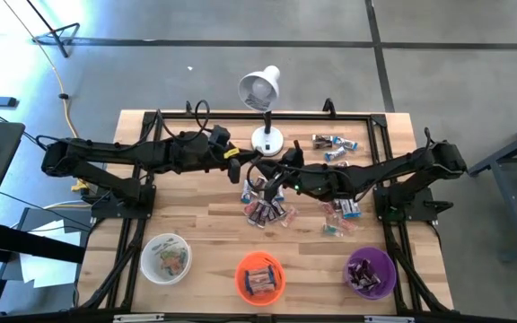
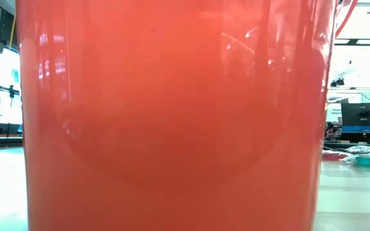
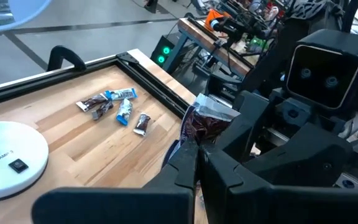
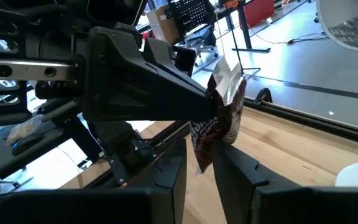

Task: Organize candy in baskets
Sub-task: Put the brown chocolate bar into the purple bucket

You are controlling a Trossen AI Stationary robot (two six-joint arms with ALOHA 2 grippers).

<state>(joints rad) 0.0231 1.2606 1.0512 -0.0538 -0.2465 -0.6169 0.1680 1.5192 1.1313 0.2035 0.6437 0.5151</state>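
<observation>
From my seat both grippers meet mid-table: the left gripper (image 4: 213, 112) is pinched tight on 1 dark red candy (image 4: 219, 127), and the right gripper (image 4: 199, 168) has its fingers still partly open around the bottom of that same wrapper. Right below them sits a loose pile of candies (image 1: 267, 211), more off to the right arm's side (image 1: 341, 213), and another bunch (image 1: 333, 145) past the lamp (image 1: 263, 112). Further toward the near edge are 3 baskets: white (image 1: 166, 257), orange (image 1: 259, 276), purple (image 1: 370, 273), all with candy inside.
</observation>
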